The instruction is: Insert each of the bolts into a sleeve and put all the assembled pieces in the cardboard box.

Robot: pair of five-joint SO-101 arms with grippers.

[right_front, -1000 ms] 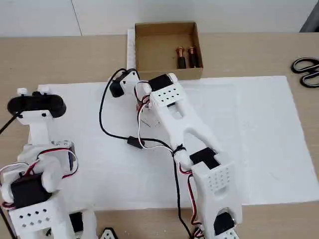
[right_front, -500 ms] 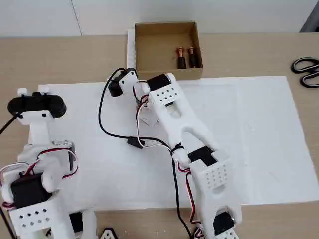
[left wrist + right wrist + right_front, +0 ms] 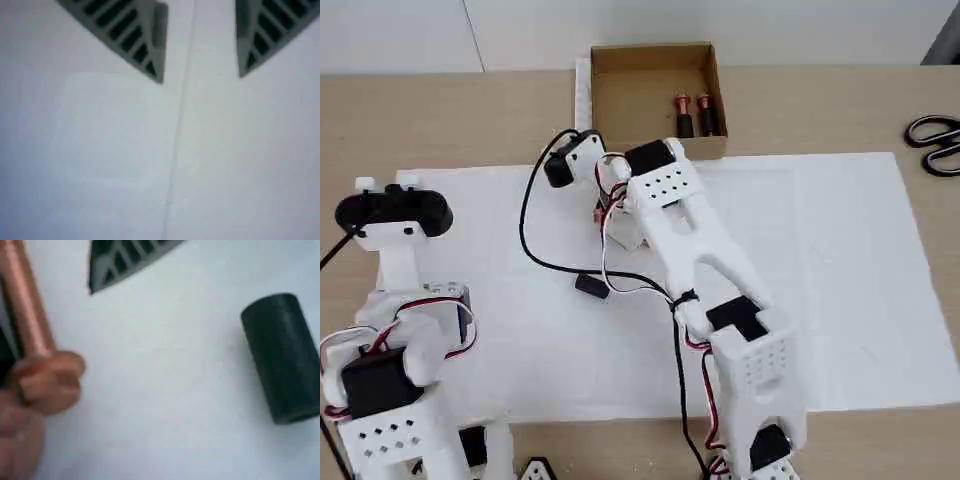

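A copper bolt [image 3: 35,335] lies against one side of my right gripper [image 3: 47,315], whose other fingertip [image 3: 125,260] stands apart from it, so the gripper is open. A black sleeve [image 3: 282,357] lies alone on the white mat a short way off. From above, the right gripper [image 3: 610,215] points down at the mat just in front of the cardboard box [image 3: 655,52], with a bit of copper bolt [image 3: 599,213] showing beside it. Two assembled pieces [image 3: 695,115] lie in the box. My left gripper [image 3: 200,77] hangs open over bare mat.
The white mat [image 3: 820,250] covers most of the table. The left arm [image 3: 395,250] stands at the mat's left edge. Scissors [image 3: 935,145] lie at the far right. A black cable [image 3: 535,255] loops over the mat beside the right arm.
The right arm has shifted slightly to the right and toward the box. The left arm has kept still.
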